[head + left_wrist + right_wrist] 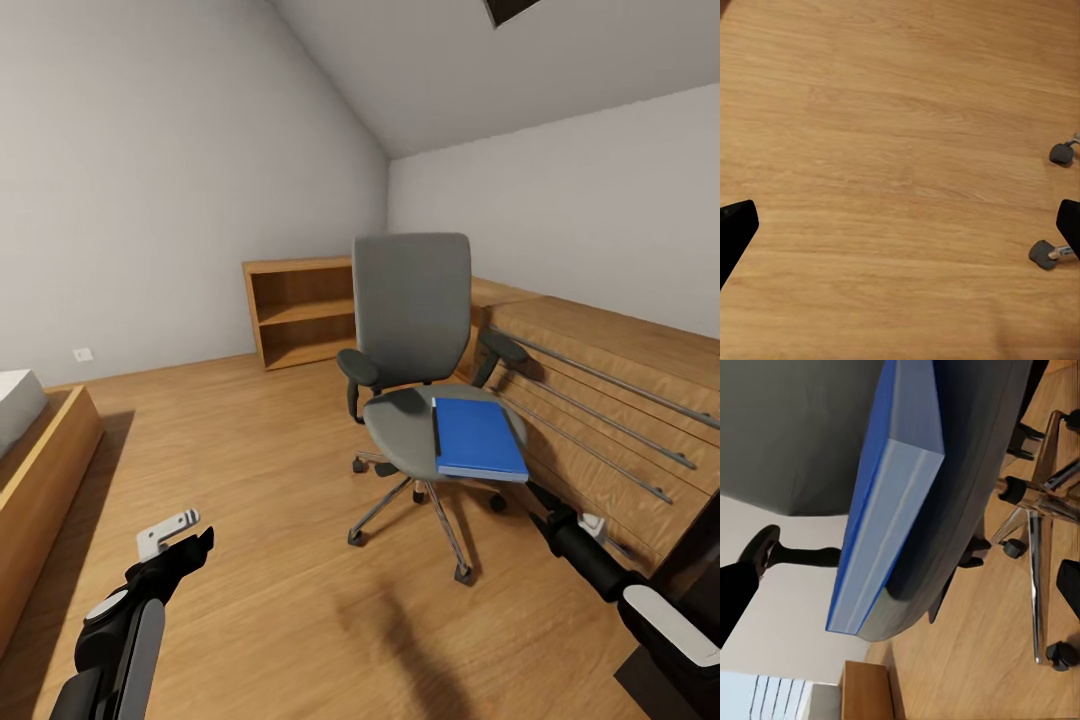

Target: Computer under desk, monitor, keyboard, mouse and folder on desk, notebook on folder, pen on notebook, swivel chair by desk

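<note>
Currently | blue folder [478, 438] flat on swivel chair [412, 300] seat | both jaws wide, empty

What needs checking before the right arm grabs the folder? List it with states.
1. Folder lies flat on the chair seat: ok.
2. Folder's near edge overhangs the seat, open to a grasp: ok.
3. Right gripper open, facing that edge: ok.
4. Right gripper around the folder: not ok, still short of it.
5. Left gripper open over bare floor, out of the way: ok.
6. Desk spot for the folder: cannot tell.
</note>
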{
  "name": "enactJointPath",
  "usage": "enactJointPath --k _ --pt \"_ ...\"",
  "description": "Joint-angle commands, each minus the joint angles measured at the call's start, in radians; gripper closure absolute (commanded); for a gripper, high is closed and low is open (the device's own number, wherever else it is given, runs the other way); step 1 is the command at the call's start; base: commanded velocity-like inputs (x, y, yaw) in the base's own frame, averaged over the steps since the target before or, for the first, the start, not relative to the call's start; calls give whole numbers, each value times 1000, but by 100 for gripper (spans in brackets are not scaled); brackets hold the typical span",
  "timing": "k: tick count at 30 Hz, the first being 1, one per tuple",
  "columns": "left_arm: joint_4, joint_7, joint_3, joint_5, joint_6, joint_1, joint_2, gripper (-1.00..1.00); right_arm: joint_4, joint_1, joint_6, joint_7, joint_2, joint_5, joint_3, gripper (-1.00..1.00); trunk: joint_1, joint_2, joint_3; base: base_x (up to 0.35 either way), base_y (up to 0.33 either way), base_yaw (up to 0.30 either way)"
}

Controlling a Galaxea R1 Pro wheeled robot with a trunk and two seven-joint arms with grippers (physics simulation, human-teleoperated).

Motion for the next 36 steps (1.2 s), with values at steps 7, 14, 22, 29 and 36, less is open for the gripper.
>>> enactJointPath --k 7,14,22,29,36 --pt "0 6 1 11 4 -1 -1 -100 3 -1 3 -85 -1 -11 3 -100 0 0 -1 4 0 0" --pt "0 6 1 10 3 -1 -1 -100 3 -1 2 -145 0 -13 6 -100 0 0 -1 128 0 0" --pt "10 6 -1 10 3 -1 -1 -100 1 -1 2 -157 1 -14 7 -100 0 0 -1 55 0 0" --pt "12 6 -1 10 3 -1 -1 -100 1 -1 1 -157 1 -14 7 -100 0 0 -1 7 0 0" --pt "12 6 -1 10 3 -1 -1 -100 1 -1 1 -151 1 -13 8 -100 0 0 -1 1 0 0"
